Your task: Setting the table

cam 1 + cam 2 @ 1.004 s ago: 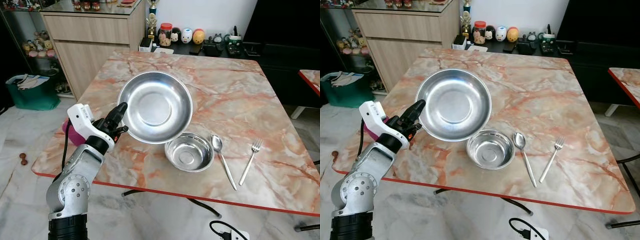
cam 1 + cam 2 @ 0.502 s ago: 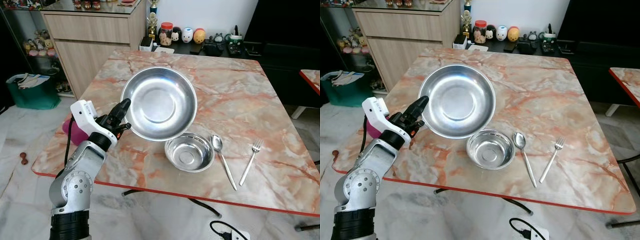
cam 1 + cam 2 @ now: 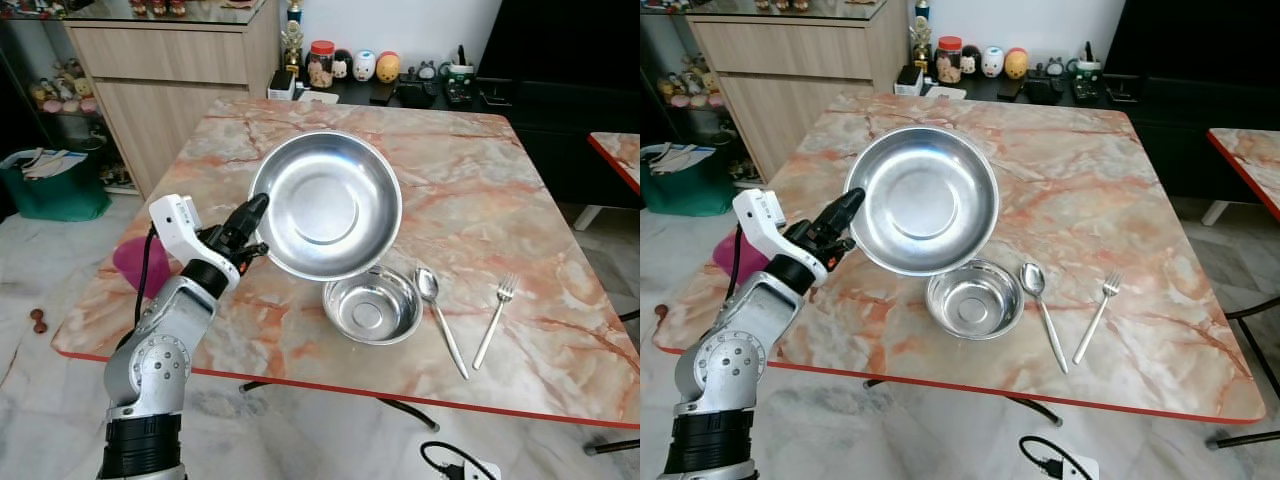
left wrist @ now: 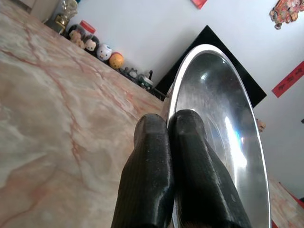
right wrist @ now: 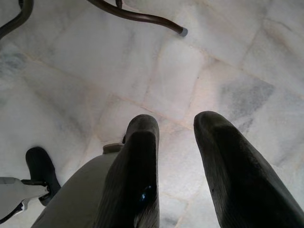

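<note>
large bowl (image 3: 327,205) lifted higher, tilted, moved right

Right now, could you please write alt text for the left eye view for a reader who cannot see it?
The left claw holds a large steel bowl by its rim, tilted above a marble table. On the table below it sit a smaller steel bowl, then a spoon and a fork to its right.
</note>
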